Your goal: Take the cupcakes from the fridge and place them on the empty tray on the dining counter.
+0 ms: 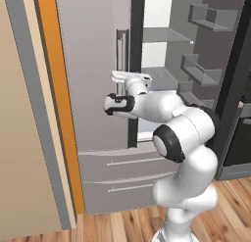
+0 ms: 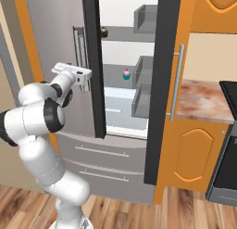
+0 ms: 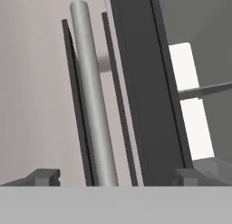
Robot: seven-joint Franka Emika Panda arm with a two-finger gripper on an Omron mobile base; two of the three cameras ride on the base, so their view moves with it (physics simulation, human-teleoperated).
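One cupcake [image 2: 126,74] is sitting on a middle fridge [image 2: 65,42] shelf, another [image 2: 104,32] on the shelf above, leftward; drawers [image 2: 99,154] are lying below.

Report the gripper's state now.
Gripper: open, holding nothing; fingertips either side of the grey steel fridge's vertical bar handle.

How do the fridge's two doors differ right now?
The left door is shut; the right door is swung wide open. The left door's handle stands between the open claw's fingertips; the right door is away from the claw. Bins line the right door's inner face. Both are grey.
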